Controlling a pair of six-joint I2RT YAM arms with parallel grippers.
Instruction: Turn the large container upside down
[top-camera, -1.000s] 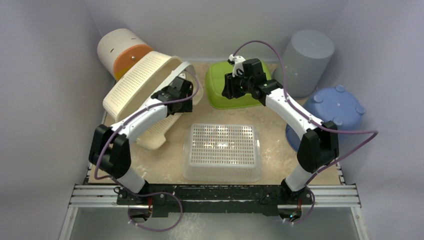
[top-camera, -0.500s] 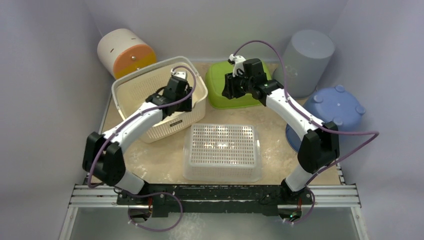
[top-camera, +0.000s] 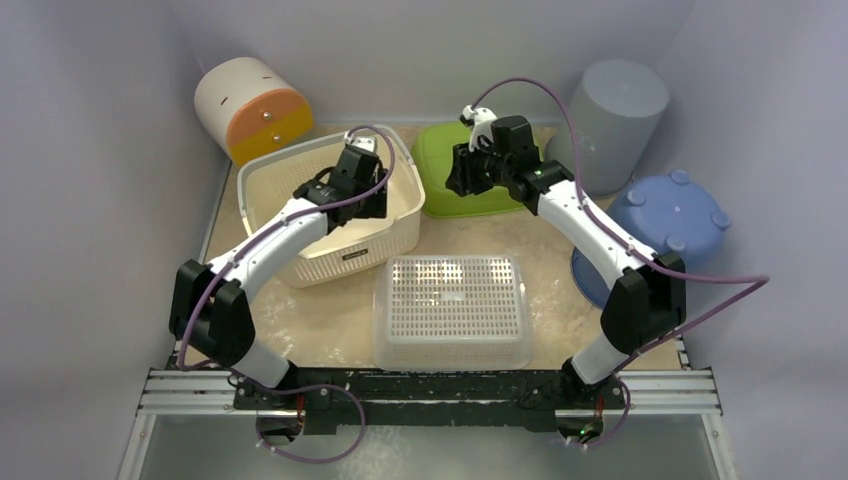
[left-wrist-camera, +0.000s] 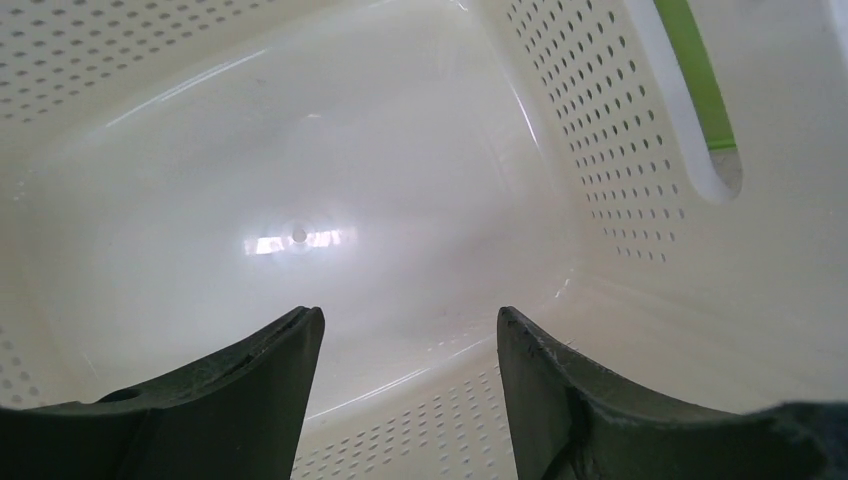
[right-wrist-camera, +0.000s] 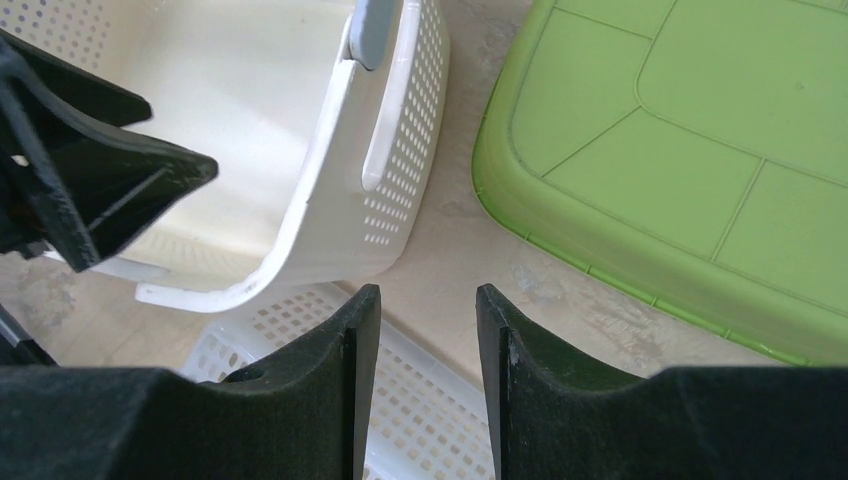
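**Light, springy basket sits mouth-up among close neighbours**

The large container, a cream perforated basket (top-camera: 345, 255), stands open side up at the rear left of the tabletop (top-camera: 330, 320). It looks like thin moulded plastic, so probably light, a little flexible at the walls, and smooth enough to slip in a loose pinch. The stiffer places to take hold are likely the thick rolled rim and the handle slot (right-wrist-camera: 385, 110) cut in the end wall.

The left gripper (left-wrist-camera: 405, 320) hangs inside the basket's mouth, jaws apart with nothing between them. The right gripper (right-wrist-camera: 420, 300) hovers over the strip between the basket and the green tub (top-camera: 430, 165), also apart and empty.

Room is tight. A clear perforated crate (top-camera: 450, 310) lies just beside the basket's front right corner, and the green tub is just beside its right end. A white-and-orange cylinder (top-camera: 250, 105) lies near behind it. A rollover could knock any of these. The grey bin (top-camera: 610, 115) and blue tub (top-camera: 670, 220) stand well apart on the right.
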